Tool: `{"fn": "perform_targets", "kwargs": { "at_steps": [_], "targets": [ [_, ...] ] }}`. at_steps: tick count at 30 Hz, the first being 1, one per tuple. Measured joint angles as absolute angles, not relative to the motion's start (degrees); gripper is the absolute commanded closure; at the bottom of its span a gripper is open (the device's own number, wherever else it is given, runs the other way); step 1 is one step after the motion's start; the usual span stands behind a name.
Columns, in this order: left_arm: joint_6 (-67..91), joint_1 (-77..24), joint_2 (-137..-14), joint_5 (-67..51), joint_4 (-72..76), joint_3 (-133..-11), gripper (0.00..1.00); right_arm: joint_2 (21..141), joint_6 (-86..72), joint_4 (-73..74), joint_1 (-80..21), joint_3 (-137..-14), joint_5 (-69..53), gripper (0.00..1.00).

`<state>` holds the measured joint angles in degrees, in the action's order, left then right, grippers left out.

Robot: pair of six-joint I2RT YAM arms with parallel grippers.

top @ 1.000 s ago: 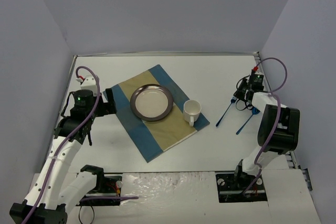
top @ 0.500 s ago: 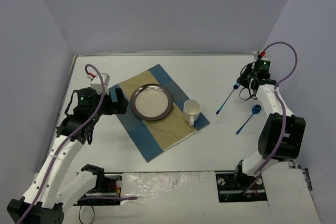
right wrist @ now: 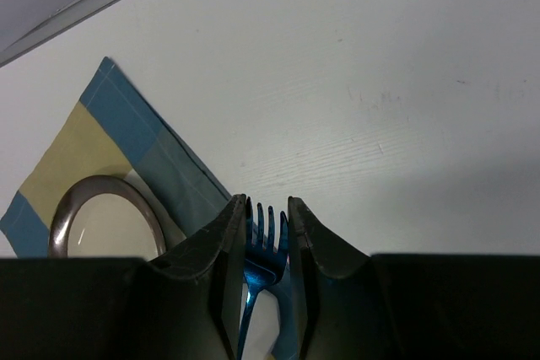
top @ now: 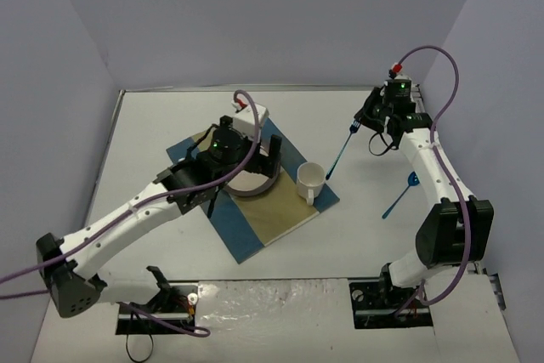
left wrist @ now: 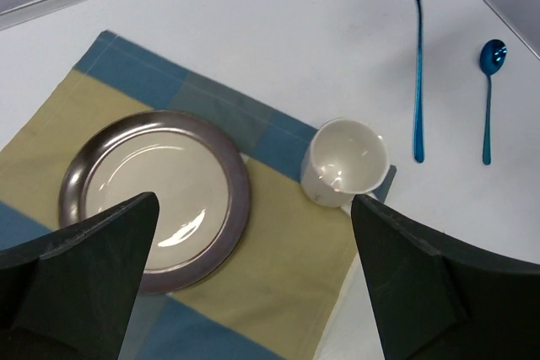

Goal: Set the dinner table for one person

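The dinner table is a large white top. On it lies a blue-and-tan striped mat with a dark-rimmed plate and a white cup. My right gripper is shut on the tined end of a blue fork, which hangs in the air to the right of the cup; the right wrist view shows the tines between the fingers. A blue spoon lies on the table at the right. My left gripper hovers open and empty above the plate and cup.
Grey walls close in the table on three sides, and a thin metal rim runs along the far edge. The arm bases sit at the near edge. The spoon and fork show at the right of the left wrist view.
My left arm has swung from the mat's left side to above the plate. My right gripper has lifted the fork off the table and carried it left toward the cup.
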<state>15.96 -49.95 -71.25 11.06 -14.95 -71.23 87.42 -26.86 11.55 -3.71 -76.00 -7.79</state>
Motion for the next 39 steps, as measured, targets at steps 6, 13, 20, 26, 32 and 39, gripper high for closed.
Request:
{"fn": "perform_targets", "kwargs": {
  "at_steps": [6, 13, 20, 26, 32, 39],
  "targets": [
    [14.90, -56.52, -81.17, 14.15, -6.77, -73.86, 0.06, 85.52, -28.73, 13.34, -5.68, -76.42, -7.66, 1.00],
    [14.30, -59.77, -93.42, 14.51, -0.16, -81.59, 0.12, 84.52, -30.00, 14.19, -8.95, -76.42, -7.47, 1.00],
    [12.37, -60.75, -99.87, 14.51, 3.19, -84.45, 0.20, 84.51, -30.87, 14.41, -10.99, -76.42, -7.49, 1.00],
    [11.14, -60.75, -102.68, 15.51, 3.78, -85.65, 0.29, 84.51, -31.52, 14.44, -11.39, -76.42, -7.46, 1.00],
    [10.77, -60.75, -105.22, 17.44, 3.36, -88.12, 0.40, 84.52, -31.53, 14.43, -11.74, -76.42, -7.34, 1.00],
    [10.66, -60.75, -106.31, 19.19, 2.27, -89.53, 0.49, 84.48, -31.53, 14.42, -12.10, -76.40, -7.22, 1.00]
  ]
}}
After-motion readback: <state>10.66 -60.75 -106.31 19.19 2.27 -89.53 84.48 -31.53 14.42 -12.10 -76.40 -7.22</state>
